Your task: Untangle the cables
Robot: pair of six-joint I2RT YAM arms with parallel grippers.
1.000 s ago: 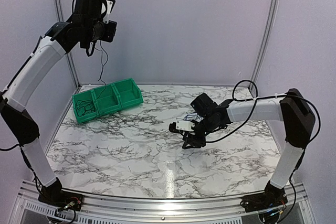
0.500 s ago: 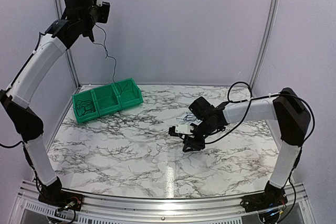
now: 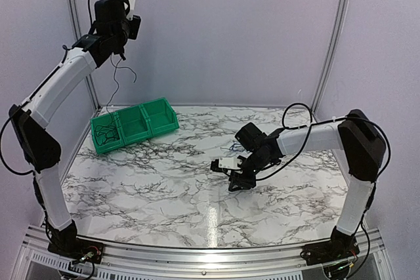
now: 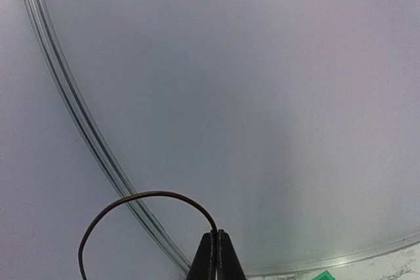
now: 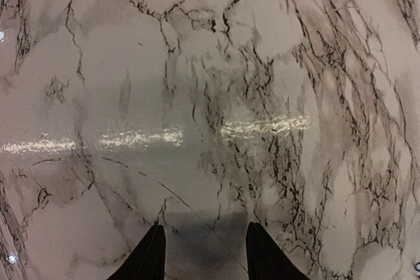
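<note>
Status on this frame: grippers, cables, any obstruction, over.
Left gripper shut on one thin cable, held high, loose end dangling. Right gripper open, empty, low over marble table. Nothing seen in the way.

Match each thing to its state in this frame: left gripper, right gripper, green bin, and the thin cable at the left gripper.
Things:
1. left gripper
2. right gripper
3. bin
4. cable

States:
A. open, nothing between the fingers, low over the table
B. at the table's far left, dark wires in its leftmost compartment
C. shut, raised high near the back wall
D. dangling in the air from shut jaws

Pairs: 1-C, 2-A, 3-B, 4-D
</note>
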